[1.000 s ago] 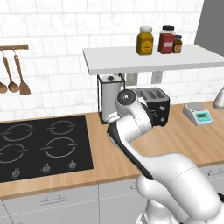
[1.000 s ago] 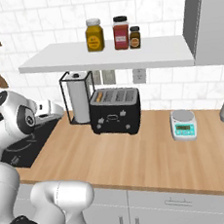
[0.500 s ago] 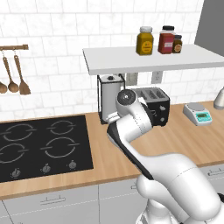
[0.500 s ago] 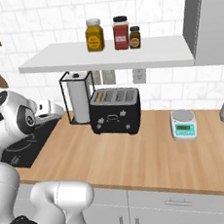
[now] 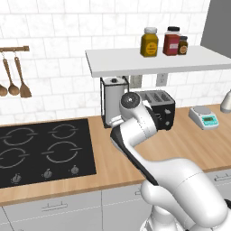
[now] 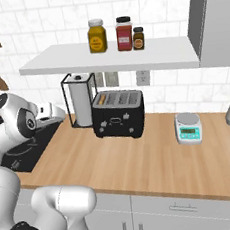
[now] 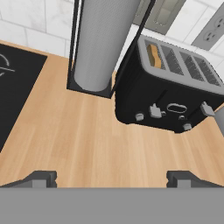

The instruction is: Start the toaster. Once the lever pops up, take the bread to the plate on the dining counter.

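1. Wooden counter (image 6: pixel 142 159) is running under a white shelf; the toaster (image 6: pixel 118 114) is standing on it, just beside the paper-towel roll (image 6: pixel 80 99).
2. Bread (image 7: pixel 153 54) is sitting in the toaster's leftmost slot.
3. Claw (image 7: pixel 111 177) is hovering wide and empty, short of the toaster front.
4. Advice: hold still; the left lever (image 7: pixel 154 111) is already down, so wait for it to pop up.
5. Jar labels on the shelf are proving unreadable.

White tile wall (image 6: pixel 22 26), wood counter (image 6: pixel 142 164)
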